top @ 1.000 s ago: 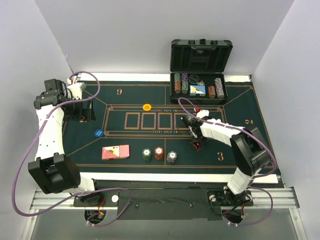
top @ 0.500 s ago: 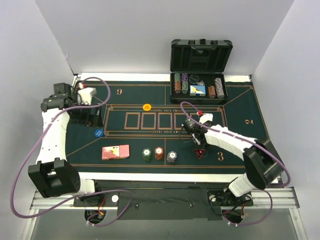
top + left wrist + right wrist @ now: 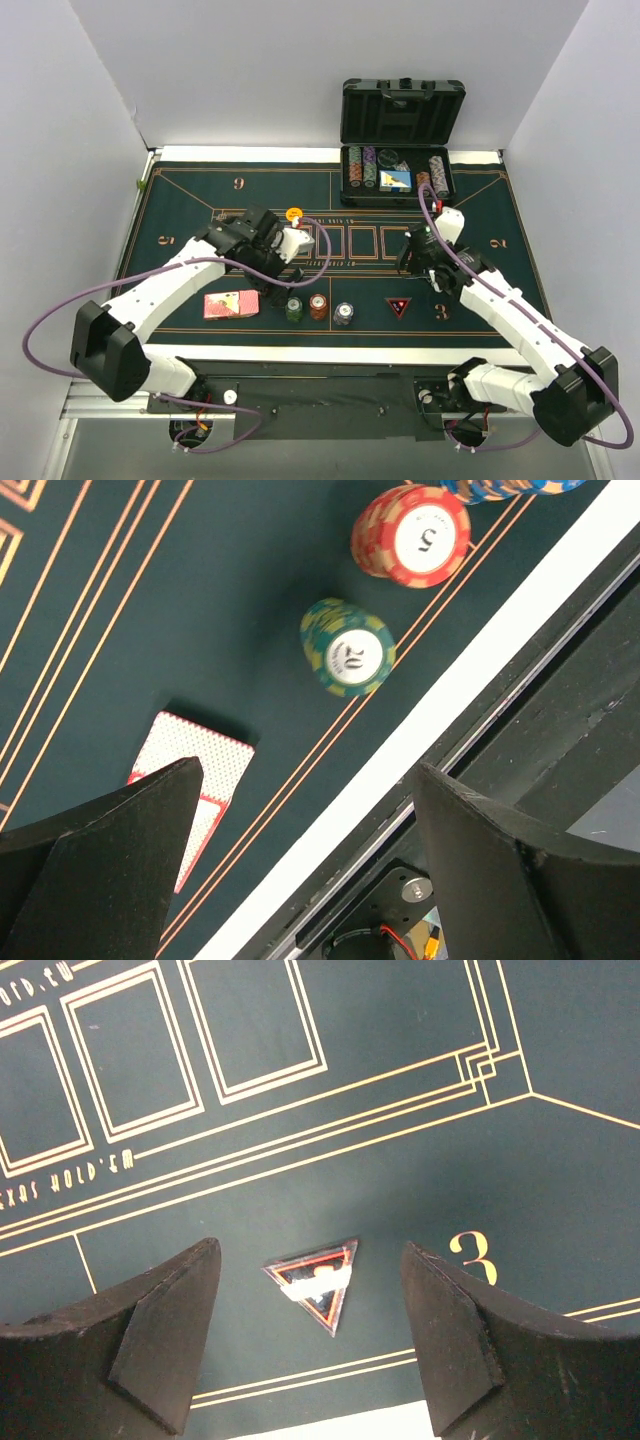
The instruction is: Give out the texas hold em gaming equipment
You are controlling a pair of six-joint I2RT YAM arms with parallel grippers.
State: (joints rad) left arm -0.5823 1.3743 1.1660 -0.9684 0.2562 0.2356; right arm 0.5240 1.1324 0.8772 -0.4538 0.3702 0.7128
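Three short chip stacks stand in a row near the mat's front line: green [image 3: 293,309] [image 3: 347,650], red [image 3: 318,306] [image 3: 412,537] and blue [image 3: 343,314]. Pink-red-backed playing cards [image 3: 231,304] [image 3: 190,780] lie to their left. An orange button disc [image 3: 293,214] sits at mid-mat. A black and red triangular marker [image 3: 399,306] [image 3: 315,1280] lies flat by the orange "3". My left gripper [image 3: 283,283] [image 3: 308,770] hangs open and empty above the mat between the cards and the green stack. Also open and empty, my right gripper [image 3: 416,268] [image 3: 310,1247] is raised just behind the marker.
The open black case [image 3: 397,182] at the back right holds several rows of chips and a card box. The dark green felt mat [image 3: 480,290] covers the table, with a white strip and metal rail along its front edge [image 3: 420,730]. White walls stand close on both sides.
My right gripper set the triangular marker down by the "3", opened and drew back from it. My left arm swung from the far left edge to the middle, above the cards and chips.
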